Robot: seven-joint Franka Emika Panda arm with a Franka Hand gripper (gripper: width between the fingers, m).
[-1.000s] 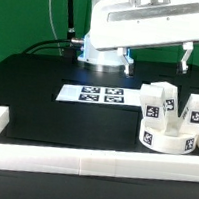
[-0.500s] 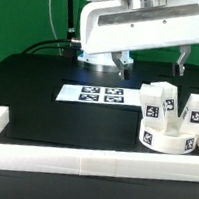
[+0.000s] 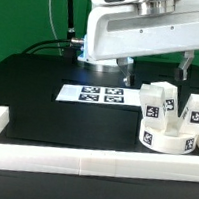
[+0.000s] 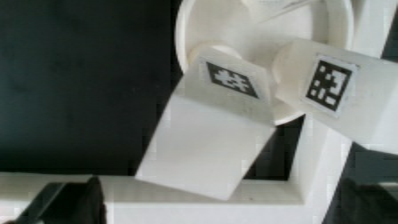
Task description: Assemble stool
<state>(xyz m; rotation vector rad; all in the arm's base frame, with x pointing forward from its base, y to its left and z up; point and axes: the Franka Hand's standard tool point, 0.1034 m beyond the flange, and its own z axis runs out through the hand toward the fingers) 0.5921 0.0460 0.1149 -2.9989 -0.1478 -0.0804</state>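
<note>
The arm's white body has swung toward the exterior view's right since a moment ago; its pincer (image 3: 183,66) hangs with jaws wide apart, empty, above the stool (image 3: 170,124), which sits unmoved on the counter (image 3: 46,111) beside the marker board (image 3: 96,93)

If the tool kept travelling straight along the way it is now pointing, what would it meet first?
Most likely a white leg standing on the round seat: the wrist view looks straight at it, with the open tool's fingertips at the edge. Depth is unclear, so the neighbouring leg could come first.
</note>
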